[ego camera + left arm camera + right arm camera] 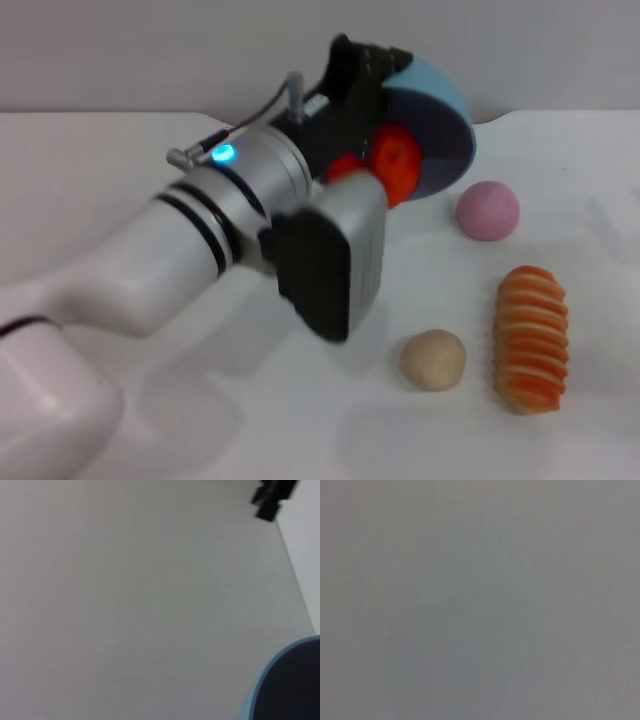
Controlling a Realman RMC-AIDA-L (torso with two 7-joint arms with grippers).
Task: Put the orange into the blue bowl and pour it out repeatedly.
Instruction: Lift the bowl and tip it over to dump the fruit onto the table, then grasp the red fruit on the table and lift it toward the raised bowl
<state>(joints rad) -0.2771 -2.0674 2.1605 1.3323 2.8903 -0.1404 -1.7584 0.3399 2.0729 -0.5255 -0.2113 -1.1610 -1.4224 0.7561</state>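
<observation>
- The left gripper (372, 75) is raised above the white table (100, 170), reaching toward the far side and clamped on the rim of the blue bowl (440, 110).
- The bowl is tipped on its side, mouth facing the robot.
- The orange (395, 165) sits at the lower lip of the tilted bowl, partly hidden behind the arm's wrist.
- A pink ball (488, 210) rests on the table just beside the bowl.
- Nearer lie a beige ball (433, 360) and a striped orange-and-cream roll (531, 338), side by side.
- The right gripper shows nowhere; its wrist camera sees only blank grey.
</observation>
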